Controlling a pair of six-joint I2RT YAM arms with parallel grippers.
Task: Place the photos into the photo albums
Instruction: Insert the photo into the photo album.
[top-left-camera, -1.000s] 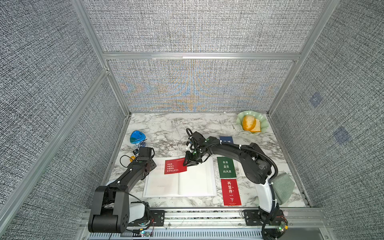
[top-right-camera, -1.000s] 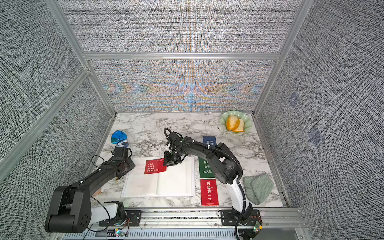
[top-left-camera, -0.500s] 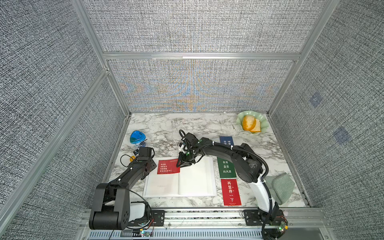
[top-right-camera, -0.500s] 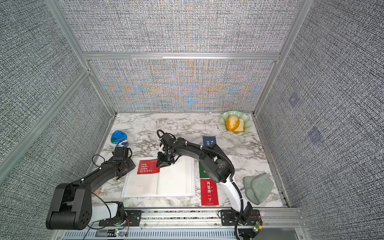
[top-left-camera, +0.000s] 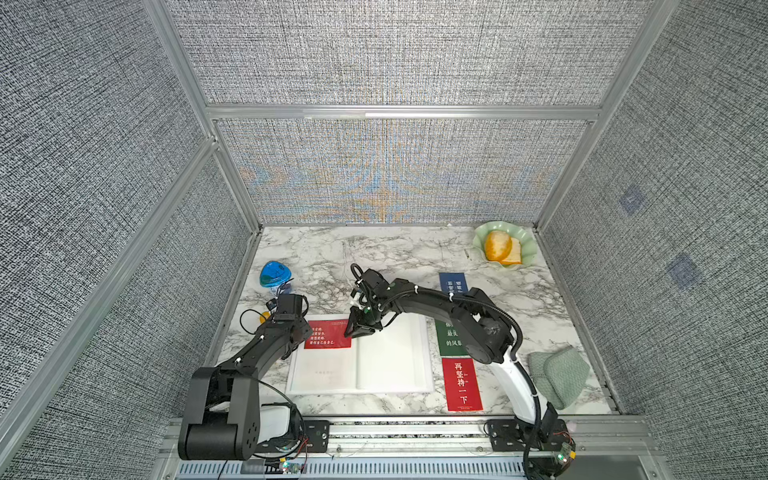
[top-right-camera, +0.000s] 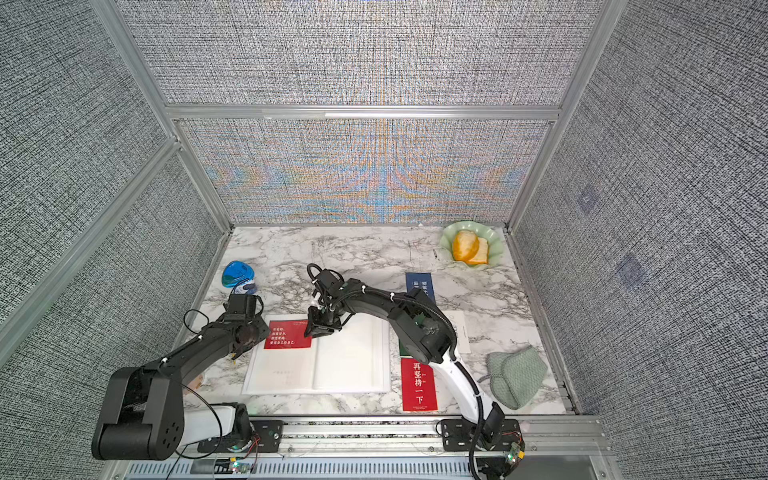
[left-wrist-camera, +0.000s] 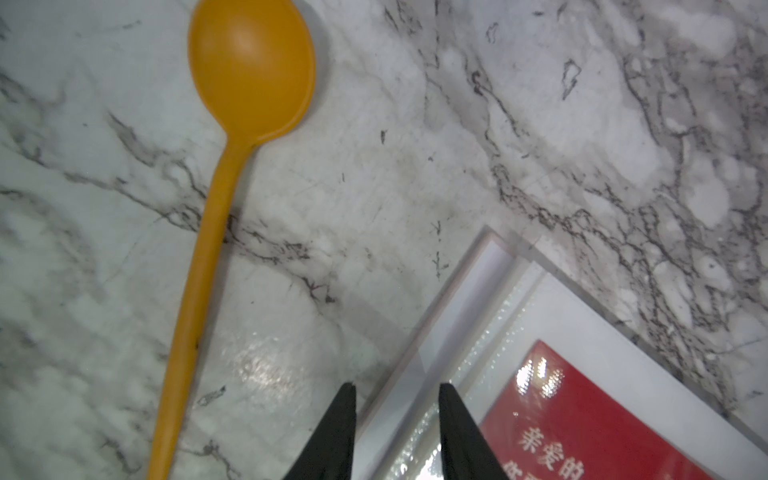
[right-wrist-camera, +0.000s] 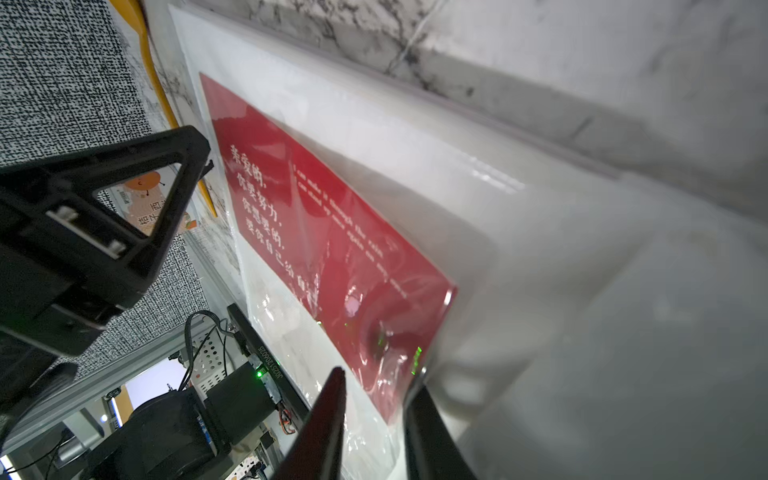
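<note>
Black fingers (right-wrist-camera: 328, 415) of the right gripper (right-wrist-camera: 376, 380) stood narrowly apart astride the end of a red card (right-wrist-camera: 324, 232). The card lay mostly under the clear sleeve on the left page of the open album (top-left-camera: 390, 365), and no firm pinch could be made out. The left gripper (left-wrist-camera: 395, 386), also narrowly parted and empty, sat over the album's far-left corner. One photo looked nearly seated, while the green card (top-left-camera: 446, 332), blue card (top-left-camera: 453, 282) and second red card (top-left-camera: 462, 384) lay outside on the marble table (top-left-camera: 332, 257).
</note>
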